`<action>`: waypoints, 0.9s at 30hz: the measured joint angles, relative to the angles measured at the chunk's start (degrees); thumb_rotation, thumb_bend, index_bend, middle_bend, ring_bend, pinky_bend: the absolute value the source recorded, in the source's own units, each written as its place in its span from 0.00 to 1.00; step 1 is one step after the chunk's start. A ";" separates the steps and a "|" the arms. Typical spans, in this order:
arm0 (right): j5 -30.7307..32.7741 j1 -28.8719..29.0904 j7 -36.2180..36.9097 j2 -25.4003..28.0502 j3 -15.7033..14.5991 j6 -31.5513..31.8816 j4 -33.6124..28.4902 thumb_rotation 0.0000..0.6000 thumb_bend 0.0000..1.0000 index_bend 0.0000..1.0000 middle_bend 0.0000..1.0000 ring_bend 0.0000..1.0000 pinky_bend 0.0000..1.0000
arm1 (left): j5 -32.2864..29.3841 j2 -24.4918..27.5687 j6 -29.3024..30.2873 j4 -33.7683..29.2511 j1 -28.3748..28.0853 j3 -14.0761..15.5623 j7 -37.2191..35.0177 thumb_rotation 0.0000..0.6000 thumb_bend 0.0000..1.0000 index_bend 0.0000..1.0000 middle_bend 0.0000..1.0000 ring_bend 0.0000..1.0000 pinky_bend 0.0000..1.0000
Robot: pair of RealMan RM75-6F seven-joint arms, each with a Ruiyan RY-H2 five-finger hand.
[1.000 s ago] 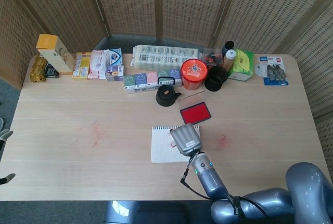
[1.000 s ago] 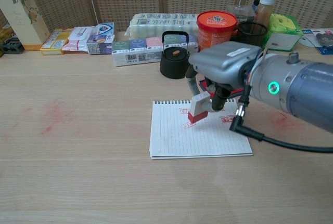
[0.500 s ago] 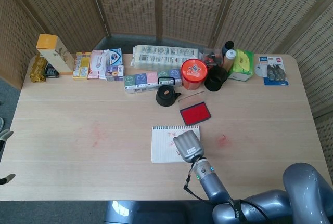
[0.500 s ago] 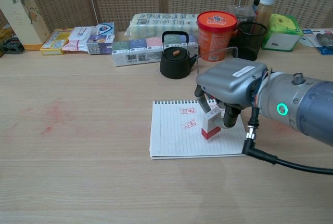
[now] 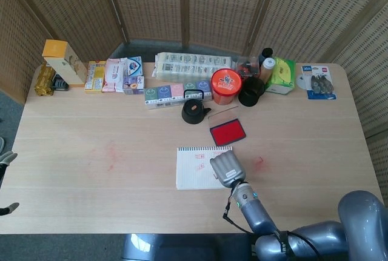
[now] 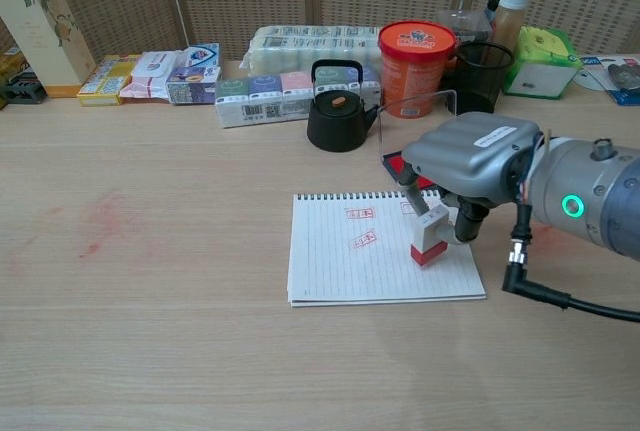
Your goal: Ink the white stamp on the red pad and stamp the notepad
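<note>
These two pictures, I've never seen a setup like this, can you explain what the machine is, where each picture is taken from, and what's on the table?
This is a two-armed robot steered by a person, with two-fingered grippers for hands. Both cameras sit on the robot itself: one on its head looks down on the whole table, the other on its chest looks across it from low down.

Only the right hand shows clearly; of the left, just the fingertips are in sight. The right hand's fingers hold a white stamp with a red base, set on a spiral notepad that already carries red stamp marks. Behind the notepad lies the open red ink pad.

Along the back of the table stand a small black kettle, an orange tub, a black cup and a row of boxes and packets.
</note>
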 measured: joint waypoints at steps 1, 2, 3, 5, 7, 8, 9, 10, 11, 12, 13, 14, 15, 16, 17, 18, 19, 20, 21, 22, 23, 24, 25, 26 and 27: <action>0.05 -0.02 0.16 -0.02 0.11 -0.22 0.37 1.00 0.48 0.63 1.00 1.00 1.00 | -0.07 -0.02 -0.04 -0.01 -0.02 -0.01 0.07 1.00 0.00 0.00 0.00 0.00 0.01; 0.19 -0.04 0.35 -0.06 0.25 -0.51 0.91 1.00 0.48 0.64 1.00 1.00 1.00 | -0.14 -0.05 -0.12 0.00 -0.05 -0.02 0.12 1.00 0.00 0.00 0.00 0.00 0.01; 0.33 -0.06 0.54 -0.12 0.36 -0.76 1.31 1.00 0.48 0.64 1.00 1.00 1.00 | -0.19 -0.07 -0.18 0.00 -0.07 -0.02 0.14 1.00 0.00 0.00 0.00 0.00 0.01; 0.86 -0.18 1.06 -0.28 0.55 -1.37 2.14 1.00 0.48 0.64 1.00 1.00 1.00 | -0.35 -0.09 -0.30 0.03 -0.13 -0.05 0.15 1.00 0.00 0.00 0.00 0.00 0.01; 1.06 -0.28 1.26 -0.42 0.53 -1.77 2.62 1.00 0.48 0.64 1.00 1.00 1.00 | -0.47 -0.13 -0.36 0.06 -0.17 -0.09 0.20 1.00 0.00 0.00 0.00 0.00 0.01; 1.07 -0.35 1.33 -0.54 0.44 -1.89 2.75 1.00 0.48 0.64 1.00 1.00 1.00 | -0.56 -0.15 -0.43 0.07 -0.21 -0.11 0.25 1.00 0.00 0.00 0.00 0.00 0.01; 1.06 -0.40 1.37 -0.62 0.42 -1.90 2.76 1.00 0.48 0.64 1.00 1.00 1.00 | -0.62 -0.17 -0.50 0.08 -0.24 -0.13 0.29 1.00 0.00 0.00 0.00 0.00 0.01; 1.04 -0.44 1.42 -0.70 0.41 -1.90 2.74 1.00 0.48 0.64 1.00 1.00 1.00 | -0.67 -0.19 -0.59 0.09 -0.27 -0.13 0.34 1.00 0.00 0.00 0.00 0.00 0.01; 0.96 -0.48 1.52 -0.82 0.43 -1.90 2.65 1.00 0.48 0.64 1.00 1.00 1.00 | -0.73 -0.22 -0.72 0.10 -0.32 -0.13 0.40 1.00 0.00 0.00 0.00 0.00 0.01; 0.87 -0.50 1.58 -0.92 0.44 -1.90 2.58 1.00 0.48 0.64 1.00 1.00 1.00 | -0.76 -0.24 -0.82 0.09 -0.37 -0.12 0.45 1.00 0.00 0.00 0.00 0.00 0.01; 0.75 -0.51 1.61 -1.00 0.45 -1.92 2.54 1.00 0.48 0.64 1.00 1.00 1.00 | -0.78 -0.26 -0.90 0.08 -0.41 -0.12 0.51 1.00 0.00 0.00 0.00 0.00 0.01; 0.56 -0.49 1.61 -1.13 0.46 -1.95 2.50 1.00 0.48 0.64 1.00 1.00 1.00 | -0.79 -0.28 -0.95 0.05 -0.45 -0.11 0.61 1.00 0.00 0.00 0.00 0.00 0.01; 0.41 -0.44 1.56 -1.27 0.47 -1.98 2.51 1.00 0.48 0.64 1.00 1.00 1.00 | -0.78 -0.29 -0.94 0.02 -0.45 -0.11 0.67 1.00 0.00 0.00 0.00 0.00 0.01; 0.31 -0.38 1.51 -1.45 0.49 -2.02 2.57 1.00 0.48 0.64 1.00 1.00 1.00 | -0.78 -0.29 -0.89 -0.01 -0.43 -0.11 0.68 1.00 0.00 0.00 0.00 0.00 0.01; 0.26 -0.33 1.46 -1.67 0.54 -2.07 2.73 1.00 0.48 0.64 1.00 1.00 1.00 | -0.77 -0.28 -0.80 -0.05 -0.39 -0.10 0.68 1.00 0.00 0.00 0.00 0.00 0.01; 0.27 -0.30 1.44 -1.81 0.58 -2.11 2.88 1.00 0.48 0.64 1.00 1.00 1.00 | -0.76 -0.26 -0.75 -0.06 -0.36 -0.10 0.67 1.00 0.00 0.00 0.00 0.00 0.01; 0.30 -0.29 1.43 -1.95 0.61 -2.15 3.03 1.00 0.48 0.64 1.00 1.00 1.00 | -0.75 -0.25 -0.67 -0.07 -0.33 -0.10 0.64 1.00 0.00 0.00 0.00 0.00 0.01; 0.35 -0.29 1.45 -2.11 0.62 -2.22 3.24 1.00 0.48 0.64 1.00 1.00 1.00 | -0.71 -0.23 -0.58 -0.07 -0.29 -0.10 0.58 1.00 0.00 0.00 0.00 0.00 0.01; 0.40 -0.30 1.46 -2.21 0.61 -2.29 3.42 1.00 0.48 0.64 1.00 1.00 1.00 | -0.68 -0.21 -0.52 -0.07 -0.27 -0.09 0.53 1.00 0.00 0.00 0.00 0.00 0.01; 0.45 -0.32 1.47 -2.30 0.59 -2.37 3.59 1.00 0.48 0.64 1.00 1.00 1.00 | -0.65 -0.19 -0.48 -0.06 -0.25 -0.09 0.49 1.00 0.00 0.00 0.00 0.00 0.01; 0.52 -0.36 1.52 -2.42 0.52 -2.48 3.85 1.00 0.48 0.64 1.00 1.00 1.00 | -0.61 -0.18 -0.47 -0.03 -0.24 -0.08 0.43 1.00 0.00 0.00 0.00 0.00 0.01; 0.56 -0.40 1.56 -2.51 0.47 -2.57 4.03 1.00 0.48 0.64 1.00 1.00 1.00 | -0.59 -0.18 -0.47 -0.02 -0.24 -0.07 0.39 1.00 0.00 0.00 0.00 0.00 0.01; 0.60 -0.45 1.62 -2.58 0.41 -2.66 4.20 1.00 0.48 0.64 1.00 1.00 1.00 | -0.58 -0.18 -0.48 0.00 -0.25 -0.07 0.35 1.00 0.00 0.00 0.00 0.00 0.01; 0.66 -0.53 1.73 -2.67 0.33 -2.79 4.46 1.00 0.48 0.64 1.00 1.00 1.00 | -0.58 -0.18 -0.54 0.03 -0.28 -0.06 0.31 1.00 0.00 0.00 0.00 0.00 0.01; 0.69 -0.60 1.85 -2.74 0.27 -2.90 4.66 1.00 0.48 0.64 1.00 1.00 1.00 | -0.59 -0.18 -0.59 0.05 -0.31 -0.06 0.31 1.00 0.00 0.00 0.00 0.00 0.01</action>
